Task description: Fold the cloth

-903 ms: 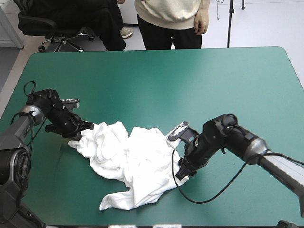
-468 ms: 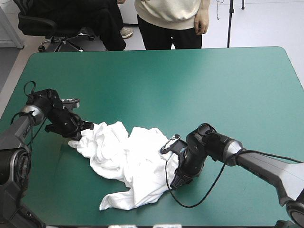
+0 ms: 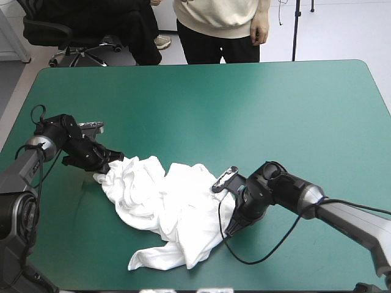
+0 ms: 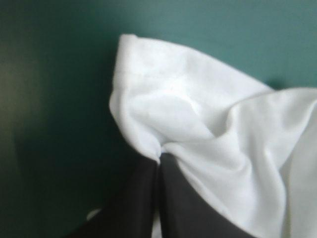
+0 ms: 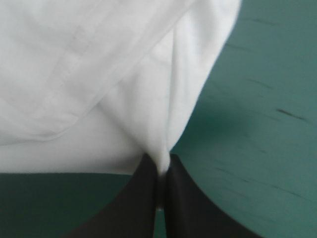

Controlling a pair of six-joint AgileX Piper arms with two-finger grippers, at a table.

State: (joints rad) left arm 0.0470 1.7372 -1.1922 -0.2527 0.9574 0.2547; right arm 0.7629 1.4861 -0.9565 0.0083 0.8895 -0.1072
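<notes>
the t-shirt [image 3: 162, 207] lies as a crumpled white heap on the near half of the table [image 3: 244, 104], a little left of the middle. it is thin, soft cloth, thrown into rounded folds and deep creases. one narrow tongue of it trails out flat toward the near edge. in the left wrist view the cloth [image 4: 198, 129] bunches into a rounded corner with a stitched hem [image 4: 148, 74] along its rim. in the right wrist view it [image 5: 89, 74] hangs in smoother sheets with a long straight seam.

the left gripper [image 3: 102, 173] sits at the heap's left end, its black fingers all but closed and pinching a gathered fold [image 4: 159, 158]. the right gripper [image 3: 231, 230] is at the heap's right edge. its fingers nearly meet in a point, with a thin strip of cloth caught between them [image 5: 161, 161].

the smooth, matte teal-green cover lies bare from the heap to the far edge and across to the right edge. the trailing tongue comes near the near edge, and the left arm works close to the left edge.
</notes>
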